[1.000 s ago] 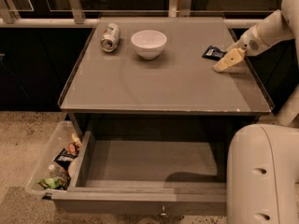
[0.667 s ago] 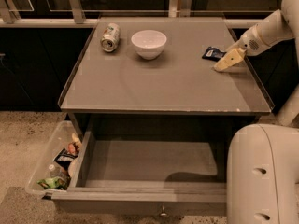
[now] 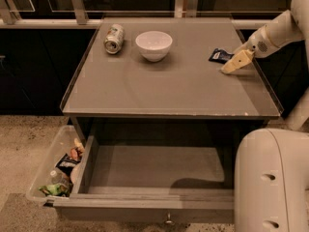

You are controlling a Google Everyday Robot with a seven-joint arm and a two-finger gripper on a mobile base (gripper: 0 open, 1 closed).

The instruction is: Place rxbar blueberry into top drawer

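The rxbar blueberry [image 3: 221,56], a small dark blue wrapper, lies flat on the grey counter near its right edge. My gripper [image 3: 232,64] is closed on the bar's right end, its cream fingers pointing down-left. The top drawer [image 3: 154,170] stands pulled out below the counter's front edge, with a plain grey bottom and a small metal knob [image 3: 168,221] on its front panel. Nothing lies in the drawer.
A white bowl [image 3: 154,45] and a silver-green soda can [image 3: 114,38] on its side sit at the back of the counter [image 3: 159,91]. A clear plastic bin of snacks [image 3: 57,170] stands left of the drawer. My white base [image 3: 273,180] fills the lower right.
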